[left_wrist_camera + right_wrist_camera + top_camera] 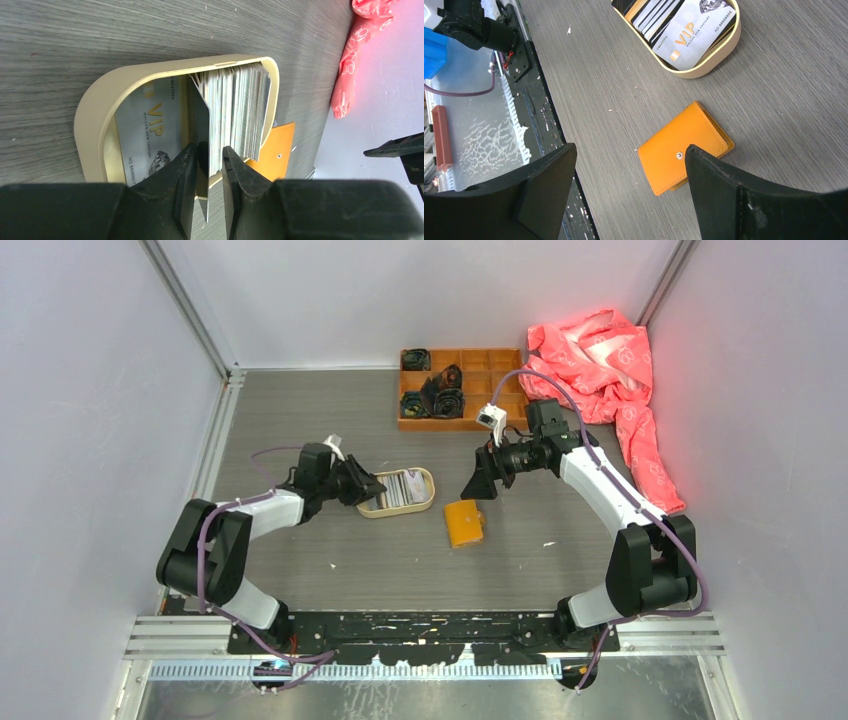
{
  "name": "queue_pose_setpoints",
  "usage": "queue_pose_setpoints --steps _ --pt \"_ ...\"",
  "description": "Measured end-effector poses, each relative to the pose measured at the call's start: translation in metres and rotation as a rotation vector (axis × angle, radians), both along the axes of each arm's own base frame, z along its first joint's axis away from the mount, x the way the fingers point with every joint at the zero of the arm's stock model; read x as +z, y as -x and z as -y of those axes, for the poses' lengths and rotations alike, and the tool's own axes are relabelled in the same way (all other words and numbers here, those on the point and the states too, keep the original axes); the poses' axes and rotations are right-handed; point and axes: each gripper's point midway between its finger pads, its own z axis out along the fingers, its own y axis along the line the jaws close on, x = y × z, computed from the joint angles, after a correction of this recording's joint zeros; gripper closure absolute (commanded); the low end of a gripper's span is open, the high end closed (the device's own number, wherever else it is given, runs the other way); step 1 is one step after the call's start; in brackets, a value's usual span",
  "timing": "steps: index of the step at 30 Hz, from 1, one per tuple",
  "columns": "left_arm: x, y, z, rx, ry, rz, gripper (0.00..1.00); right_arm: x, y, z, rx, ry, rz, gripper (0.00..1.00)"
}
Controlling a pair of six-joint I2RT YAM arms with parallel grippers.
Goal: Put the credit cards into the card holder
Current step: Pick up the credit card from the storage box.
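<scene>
Several credit cards (403, 487) stand on edge in an oval tan tray (398, 511). A grey VIP card (145, 130) lies flat on the tray's floor. My left gripper (372, 485) reaches into the near end of the tray (95, 110) and is closing on a few of the credit cards (240, 110), a dark one and some white ones, between its fingertips (209, 150). The mustard-orange card holder (464, 523) lies closed on the table just right of the tray. My right gripper (483, 485) hovers above the card holder (674, 140), open (630, 150) and empty.
An orange wooden compartment box (460, 388) with dark items stands at the back. A pink cloth (600, 370) lies at the back right by the wall. The black base rail (524, 55) runs along the table's near edge.
</scene>
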Motion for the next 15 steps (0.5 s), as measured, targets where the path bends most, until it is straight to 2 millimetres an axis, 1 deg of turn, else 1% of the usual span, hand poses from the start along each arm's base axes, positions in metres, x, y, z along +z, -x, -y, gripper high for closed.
queue_pose_setpoints --steps 5,8,10,15 --pt "-0.005 0.001 -0.005 0.004 -0.02 -0.013 0.78 0.0 0.0 0.0 0.0 0.0 0.0 0.16" --pt "-0.009 0.004 -0.008 0.005 -0.041 -0.025 0.9 0.0 0.0 0.0 0.0 0.0 0.0 0.16" --pt "-0.011 0.005 -0.01 0.009 -0.056 -0.031 0.94 0.0 0.0 0.0 0.0 0.0 0.0 0.16" --pt "-0.011 0.007 -0.016 0.014 -0.091 -0.024 0.95 0.0 0.0 0.0 0.0 0.0 0.0 0.16"
